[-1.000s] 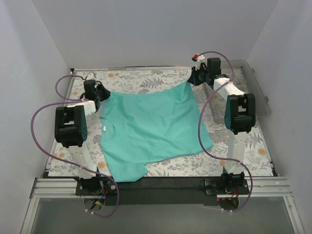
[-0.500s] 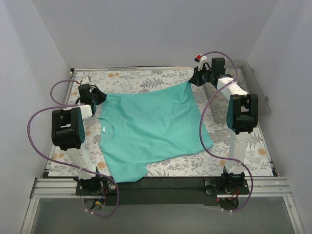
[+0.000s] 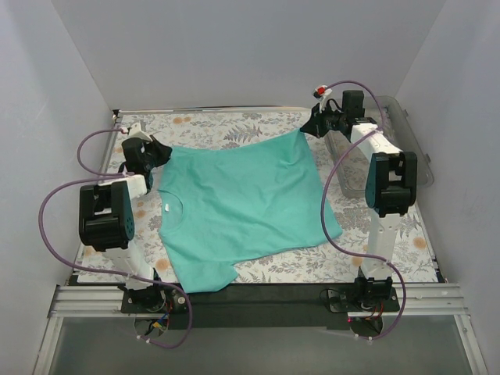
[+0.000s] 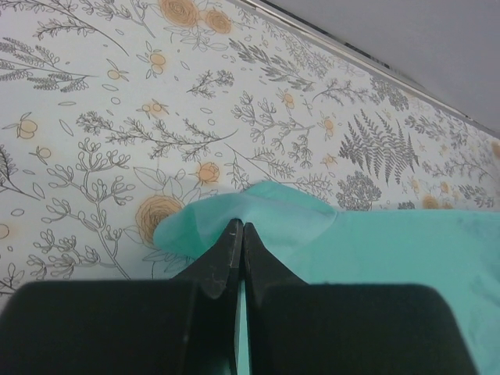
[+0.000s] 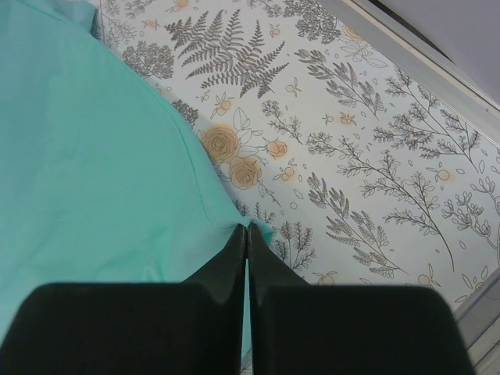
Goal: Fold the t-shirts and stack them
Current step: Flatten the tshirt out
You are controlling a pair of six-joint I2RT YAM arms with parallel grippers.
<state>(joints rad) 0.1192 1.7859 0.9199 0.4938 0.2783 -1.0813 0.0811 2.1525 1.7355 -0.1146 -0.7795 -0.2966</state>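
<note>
Now the two arms have risen slightly over the last second: the left gripper (image 3: 158,151) stays near the shirt's far left corner and the right gripper (image 3: 311,125) near its far right corner. The far edge of the plain teal soft-fabric t-shirt (image 3: 242,203) runs between them. Both pincers are clenched on cloth: the left wrist view shows black fingers (image 4: 223,266) pinching a rounded fold at the sleeve end, and the right wrist view shows a hem corner nipped the same way. The garment lies spread on the floral-printed tabletop (image 3: 234,129) except for its lifted far edge, with its small white neck label (image 3: 166,206) toward the left, so I judge this to be smoothing before a first fold. From above, the gripper bodies hide the pinched corners. The clear plastic bin (image 3: 418,160) sits partly behind the right arm, its contents unreadable, and no second shirt shows.
</note>
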